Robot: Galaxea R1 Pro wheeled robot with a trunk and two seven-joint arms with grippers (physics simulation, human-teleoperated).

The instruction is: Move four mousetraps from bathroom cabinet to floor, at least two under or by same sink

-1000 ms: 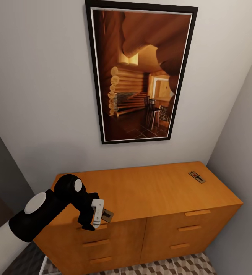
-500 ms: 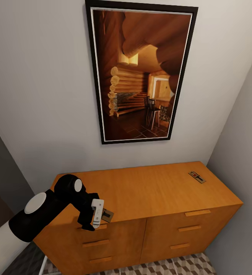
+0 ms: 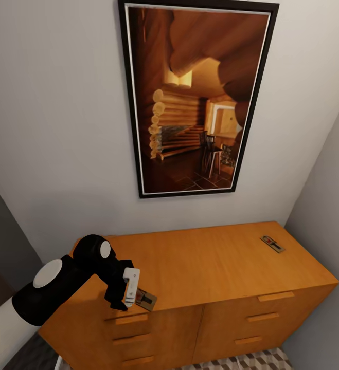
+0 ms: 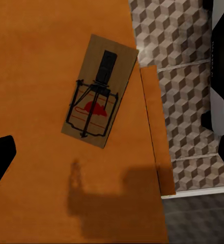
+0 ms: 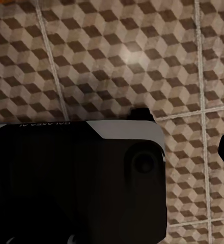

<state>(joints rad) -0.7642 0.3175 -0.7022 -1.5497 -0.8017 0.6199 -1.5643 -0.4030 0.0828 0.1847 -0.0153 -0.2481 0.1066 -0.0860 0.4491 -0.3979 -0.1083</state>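
Head view looks down at the cabinet [image 3: 215, 262] and wall; left wrist view faces its top [image 4: 35, 51] closely; right wrist view faces the floor [image 5: 112, 56].

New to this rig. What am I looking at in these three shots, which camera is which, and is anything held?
It is a simulated wheeled robot with two arms, each ending in a two-finger gripper. The big picture comes from the head camera, looking down at an orange-brown cabinet below a framed picture. The other two come from cameras near each gripper.

Two mousetraps lie on the cabinet top: one at the front edge, right beside the left gripper, and one near the back right corner. The left wrist camera looks straight down on the near trap, which lies flat with a corner over the edge, not between the fingers; whether that gripper is open is unclear.

The right wrist camera looks at the tiled floor and part of the robot's dark body.
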